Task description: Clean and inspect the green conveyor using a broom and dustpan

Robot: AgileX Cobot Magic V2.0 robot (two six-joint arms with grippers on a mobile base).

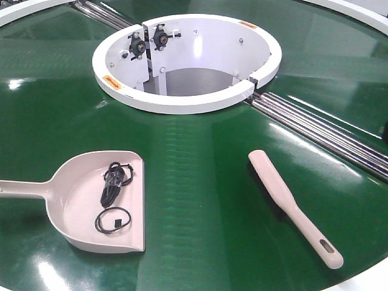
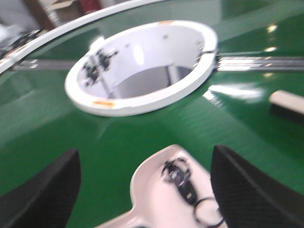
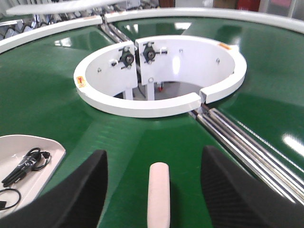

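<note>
You're at the pickup step — both pincers spread and empty, left gripper (image 2: pixel 145 185) high and short of the dustpan (image 1: pixel 91 203) at seven o'clock on the green conveyor (image 1: pixel 200 182), right gripper (image 3: pixel 154 190) high and short of the broom (image 1: pixel 291 203) at four — so lower and pinch each.

Bright overhead light, white glare patches on the glossy green conveyor (image 1: pixel 200 182), left wrist view motion-blurred

Blurred brown furniture (image 2: pixel 45 16) beyond (ceiling-light glare)
</note>
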